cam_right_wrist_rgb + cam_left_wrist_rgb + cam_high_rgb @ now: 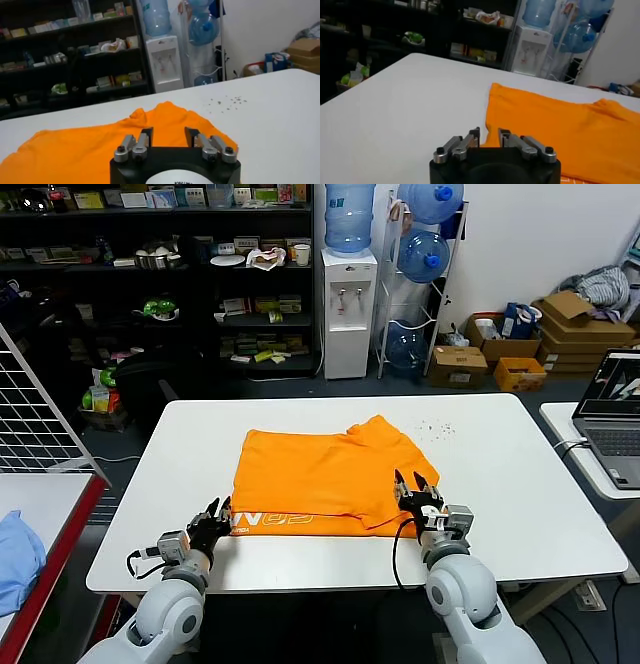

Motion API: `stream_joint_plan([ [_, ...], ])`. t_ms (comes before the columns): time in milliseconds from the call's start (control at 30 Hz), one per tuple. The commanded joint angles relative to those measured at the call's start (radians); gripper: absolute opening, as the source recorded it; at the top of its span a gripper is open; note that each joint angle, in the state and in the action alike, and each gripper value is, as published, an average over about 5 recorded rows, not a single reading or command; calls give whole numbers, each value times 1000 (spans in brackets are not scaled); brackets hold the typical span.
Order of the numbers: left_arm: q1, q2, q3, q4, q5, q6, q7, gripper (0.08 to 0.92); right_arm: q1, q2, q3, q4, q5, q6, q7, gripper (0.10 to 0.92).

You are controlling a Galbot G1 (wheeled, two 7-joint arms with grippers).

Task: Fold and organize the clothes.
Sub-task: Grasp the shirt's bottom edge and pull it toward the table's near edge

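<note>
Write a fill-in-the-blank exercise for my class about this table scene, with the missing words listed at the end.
1. The T-shirt on the white table is coloured ____.
2. Its printed lettering is ____.
3. The left gripper and right gripper both have ____ jaws, holding nothing.
4. Behind the table stands a white water ____.

Missing words: orange; white; open; dispenser

White lettering [285, 521] on orange T-shirt [325, 474] partly folded under (unreadable); laptop [615, 419] cut by head-view edge.

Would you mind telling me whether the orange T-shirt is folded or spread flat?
Folded: the T-shirt lies doubled on the table, with an upper layer's edge above the lettered strip along its near edge.
</note>
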Motion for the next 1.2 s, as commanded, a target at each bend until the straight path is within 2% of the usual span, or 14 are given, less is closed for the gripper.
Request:
stream_joint_plan([
  [33,97,44,-40,-46,-1,43,36,486,-154,-91,102,53,-9,45,-129,725],
  [233,190,52,-77,-69,-14,40,92,660,-337,-163,203,118,26,26,-204,885],
  [333,202,37,-83,-64,-12,39,113,746,-379,-170,221,116,35,21,-227,916],
  [533,166,6,-77,-34,7,38,119,896,-339,-142,213,67,62,-12,-226,921],
  [667,145,-2,-79,-17,9,36,122,919,-299,-128,205,40,67,-24,-220,921],
  [1100,122,-9,-81,9,15,25,126,921,-247,-107,175,-6,60,-23,-211,920],
  [1200,121,-8,-81,13,17,23,125,921,-238,-104,166,-8,60,-24,-209,896],
])
